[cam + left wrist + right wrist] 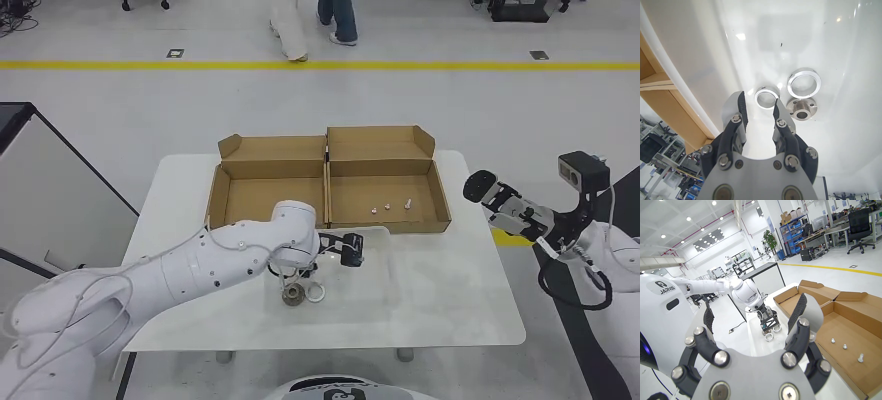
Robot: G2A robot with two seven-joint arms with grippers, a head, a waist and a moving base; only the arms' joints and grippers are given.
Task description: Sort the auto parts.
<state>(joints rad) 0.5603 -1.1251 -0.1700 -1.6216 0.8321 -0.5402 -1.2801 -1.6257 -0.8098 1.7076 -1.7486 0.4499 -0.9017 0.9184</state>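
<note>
The left gripper (759, 108) hangs low over the counter (440, 290) with its jaws moderately open and nothing between them. Three metal parts sit close together near the counter's front edge. They are a small ring (766, 97), a larger ring (804, 82) and a flanged hub (802, 109).

The small ring lies flat, bore upward, just beyond the fingertips. It is off-centre to the gap, and one finger's tip overlaps its rim in the left wrist view; whether they touch cannot be told. The larger ring and the hub lie just beside it, on the far side of that same finger. A round ring offers no long axis, so the grasp seems to depend on centring the jaws across its diameter without nudging the hub.

The right gripper (480, 187) is spread wide and holds nothing. It sits off the counter's right end, well apart from the parts, so the left arm is clearly the nearer.

Behind the parts stand the left box (275, 150) and the right box (380, 145), and the right one holds three bolts (392, 207).
</note>
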